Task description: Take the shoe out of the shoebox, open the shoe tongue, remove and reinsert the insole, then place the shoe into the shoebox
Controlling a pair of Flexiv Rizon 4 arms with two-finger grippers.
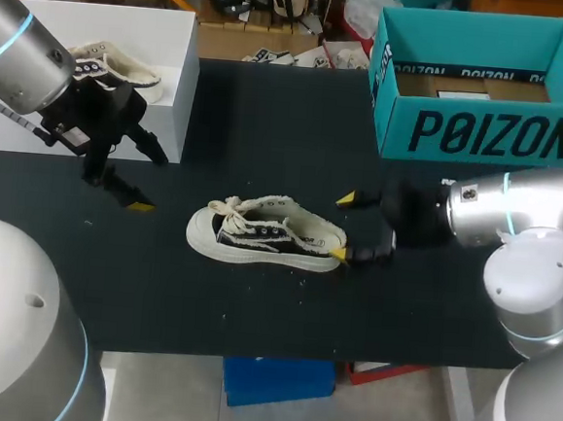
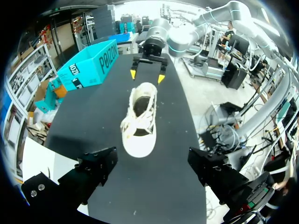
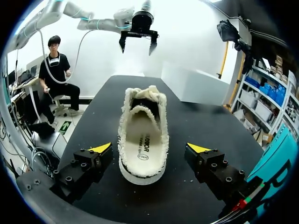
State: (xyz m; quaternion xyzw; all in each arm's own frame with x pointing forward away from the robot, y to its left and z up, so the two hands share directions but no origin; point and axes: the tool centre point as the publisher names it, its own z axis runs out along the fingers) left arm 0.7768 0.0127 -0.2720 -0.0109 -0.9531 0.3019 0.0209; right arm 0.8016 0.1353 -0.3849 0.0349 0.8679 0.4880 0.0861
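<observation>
Both jaws spread: right jaws flank heel of fuzzy-edged canvas shoe (image 1: 265, 234); left jaws well apart.

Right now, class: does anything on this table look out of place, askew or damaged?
Nothing spilled or toppled. The shoe stands upright on the table, outside the shoebox; its edges are frayed, and a few pale specks lie beside it.

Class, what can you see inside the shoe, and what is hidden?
Inside the shoe lies a pale insole, printed near the heel. The tongue covers its front, so the toe space cannot be seen.
</observation>
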